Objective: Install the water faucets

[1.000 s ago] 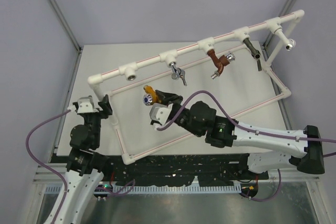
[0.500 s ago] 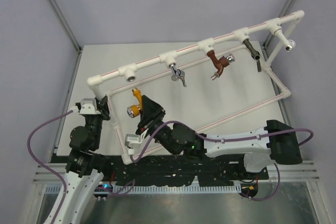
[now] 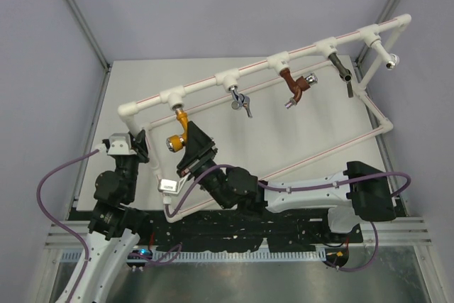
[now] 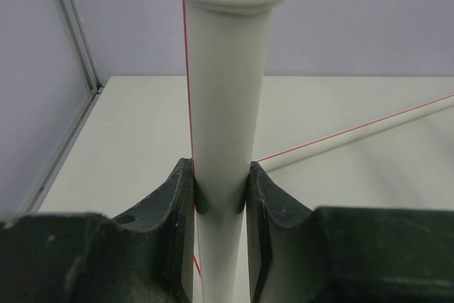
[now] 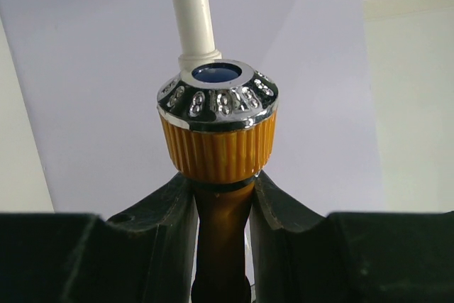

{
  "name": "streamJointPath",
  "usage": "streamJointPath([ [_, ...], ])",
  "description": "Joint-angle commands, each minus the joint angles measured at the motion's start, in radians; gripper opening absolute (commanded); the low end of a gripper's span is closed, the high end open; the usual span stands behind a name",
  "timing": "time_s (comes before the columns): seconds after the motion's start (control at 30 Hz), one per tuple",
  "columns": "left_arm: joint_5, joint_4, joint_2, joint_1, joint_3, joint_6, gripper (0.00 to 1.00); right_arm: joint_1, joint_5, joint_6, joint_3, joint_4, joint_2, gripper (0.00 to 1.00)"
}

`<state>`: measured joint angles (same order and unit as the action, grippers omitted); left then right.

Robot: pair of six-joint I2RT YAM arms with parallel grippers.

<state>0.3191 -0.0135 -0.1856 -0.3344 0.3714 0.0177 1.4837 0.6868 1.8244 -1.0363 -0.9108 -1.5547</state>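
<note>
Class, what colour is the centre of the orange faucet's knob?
Blue, ringed by silver. The knob shows best in the right wrist view.

Bare table (image 3: pixel 326 115) inside pipe frame (image 3: pixel 386 125) — under its top rail (image 3: pixel 255 67), reddish-brown tap (image 3: pixel 296 86), silver tap (image 3: pixel 241 101), right hand (image 3: pixel 186 141) gripping orange tap (image 3: pixel 181 122)

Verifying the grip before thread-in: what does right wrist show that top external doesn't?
Only right wrist: a close view of the right gripper clamped on the orange faucet just under its ribbed collar, with the blue centre of the knob in plain sight.

Only top external: the faucet's stem reaches the leftmost tee. The left gripper is shut on the white pipe frame. A grey tap and a reddish-brown tap hang further right.

Both: the faucet held in the right gripper, white pipe beyond.
</note>
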Motion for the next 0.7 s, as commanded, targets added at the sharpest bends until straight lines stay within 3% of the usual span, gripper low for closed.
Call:
streamJointPath([
  [0.0, 0.040, 0.018, 0.017, -0.006, 0.024, -0.012, 0.00, -0.003, 0.028, 0.052, -0.070, -0.060, -0.013, 0.05],
  [0.67, 0.043, 0.017, 0.015, -0.023, 0.024, -0.013, 0.00, -0.026, 0.085, 0.067, -0.148, 0.073, -0.061, 0.05],
])
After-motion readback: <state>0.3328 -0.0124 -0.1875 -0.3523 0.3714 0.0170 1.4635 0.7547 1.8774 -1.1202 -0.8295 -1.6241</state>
